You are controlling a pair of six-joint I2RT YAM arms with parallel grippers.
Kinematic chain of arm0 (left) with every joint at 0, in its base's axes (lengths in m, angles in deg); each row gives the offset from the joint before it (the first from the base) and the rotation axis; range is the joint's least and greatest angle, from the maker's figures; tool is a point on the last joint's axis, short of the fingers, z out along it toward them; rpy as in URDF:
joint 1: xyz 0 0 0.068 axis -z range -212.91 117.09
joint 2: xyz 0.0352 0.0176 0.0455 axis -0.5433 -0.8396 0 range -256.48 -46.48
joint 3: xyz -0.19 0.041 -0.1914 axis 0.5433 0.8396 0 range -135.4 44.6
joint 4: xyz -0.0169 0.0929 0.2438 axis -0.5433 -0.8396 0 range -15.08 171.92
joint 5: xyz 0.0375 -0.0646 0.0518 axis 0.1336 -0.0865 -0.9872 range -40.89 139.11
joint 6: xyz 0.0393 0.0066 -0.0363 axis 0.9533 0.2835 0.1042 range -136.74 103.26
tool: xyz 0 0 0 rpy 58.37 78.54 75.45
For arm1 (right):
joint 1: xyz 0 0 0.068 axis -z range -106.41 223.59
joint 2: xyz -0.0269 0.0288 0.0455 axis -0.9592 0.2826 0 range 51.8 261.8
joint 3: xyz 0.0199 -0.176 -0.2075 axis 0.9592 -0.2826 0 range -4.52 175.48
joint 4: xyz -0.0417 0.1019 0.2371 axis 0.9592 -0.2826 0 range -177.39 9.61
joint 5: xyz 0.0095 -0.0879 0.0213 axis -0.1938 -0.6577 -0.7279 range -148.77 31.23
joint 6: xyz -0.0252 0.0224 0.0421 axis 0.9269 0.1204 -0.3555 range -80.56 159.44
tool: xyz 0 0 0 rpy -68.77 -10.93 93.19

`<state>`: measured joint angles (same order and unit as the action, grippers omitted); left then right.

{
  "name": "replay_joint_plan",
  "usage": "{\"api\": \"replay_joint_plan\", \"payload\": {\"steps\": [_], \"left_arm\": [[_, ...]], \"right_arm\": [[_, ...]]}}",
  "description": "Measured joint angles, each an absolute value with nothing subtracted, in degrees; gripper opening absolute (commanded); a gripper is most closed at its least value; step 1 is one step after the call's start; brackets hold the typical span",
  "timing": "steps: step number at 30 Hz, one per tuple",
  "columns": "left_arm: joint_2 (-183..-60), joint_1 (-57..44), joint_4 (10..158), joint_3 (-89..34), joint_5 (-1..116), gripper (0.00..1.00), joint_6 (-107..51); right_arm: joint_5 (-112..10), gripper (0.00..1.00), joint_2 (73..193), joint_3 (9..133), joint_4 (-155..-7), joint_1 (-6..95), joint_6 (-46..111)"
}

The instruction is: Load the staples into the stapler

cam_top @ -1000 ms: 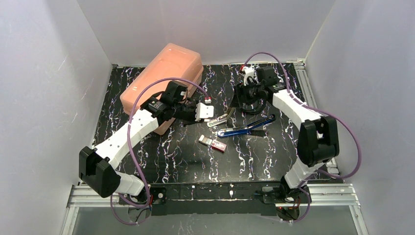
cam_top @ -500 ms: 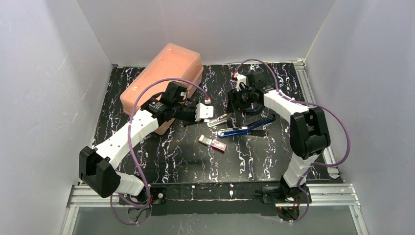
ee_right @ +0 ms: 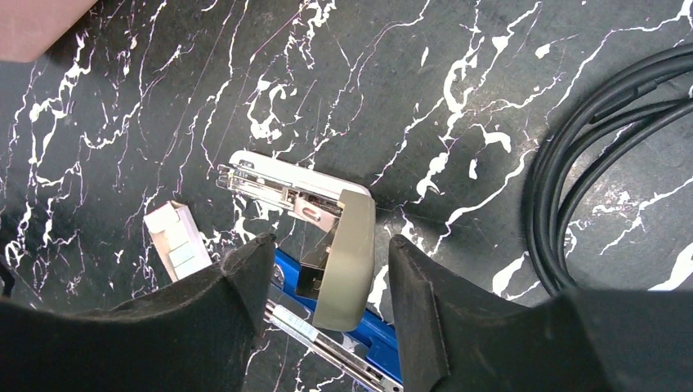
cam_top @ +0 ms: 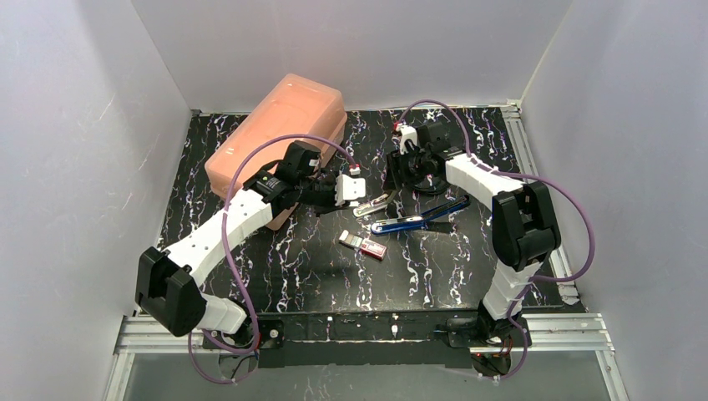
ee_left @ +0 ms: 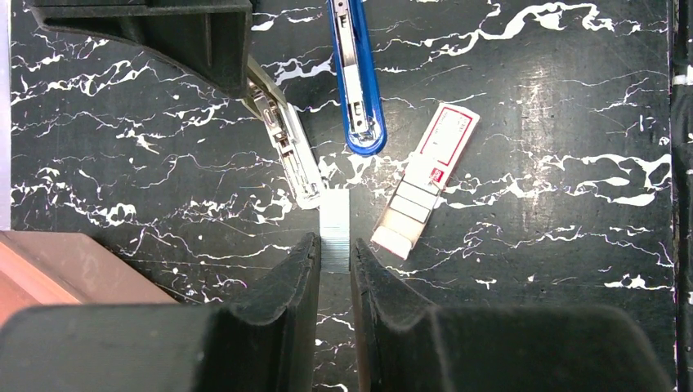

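Observation:
The stapler lies open mid-table, with a blue arm (cam_top: 417, 220) and a metal magazine (cam_top: 373, 205). My left gripper (cam_top: 352, 190) is shut on a silvery staple strip (ee_left: 335, 224). The strip's far end is in the air, well above the mat. The staples box (cam_top: 363, 244) lies open on the mat, its grey tray pulled out (ee_left: 425, 180). My right gripper (ee_right: 331, 245) is open. Its fingers straddle the raised grey-beige arm of a second, smaller stapler with gaps on both sides.
A large salmon-pink plastic case (cam_top: 284, 125) stands at the back left, close behind my left arm. A coiled black cable (ee_right: 588, 163) lies on the mat right of the stapler. White walls enclose the black marbled mat (cam_top: 292, 267).
My right arm has come down over the smaller stapler's raised arm. My left gripper with the staple strip has hardly moved.

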<state>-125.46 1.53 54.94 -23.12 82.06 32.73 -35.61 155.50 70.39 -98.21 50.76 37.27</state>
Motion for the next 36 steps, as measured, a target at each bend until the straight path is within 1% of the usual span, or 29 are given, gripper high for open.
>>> {"api": "replay_joint_plan", "payload": {"steps": [10,22,30,36], "left_arm": [[-125.5,1.4,55.8,-22.1,81.4,0.02,32.0],[-125.5,1.4,56.0,-21.6,81.1,0.02,32.1],[-125.5,1.4,56.0,-21.5,80.7,0.02,32.0],[-125.5,1.3,56.0,-21.5,80.0,0.02,32.0]], "right_arm": [[-37.5,0.53,156.9,70.4,-97.8,49.9,35.7],[-39.0,0.4,156.9,70.2,-97.8,49.4,33.8],[-39.6,0.29,156.9,69.9,-97.8,49.4,32.9],[-40.2,0.25,156.4,69.9,-97.9,49.4,32.0]]}}
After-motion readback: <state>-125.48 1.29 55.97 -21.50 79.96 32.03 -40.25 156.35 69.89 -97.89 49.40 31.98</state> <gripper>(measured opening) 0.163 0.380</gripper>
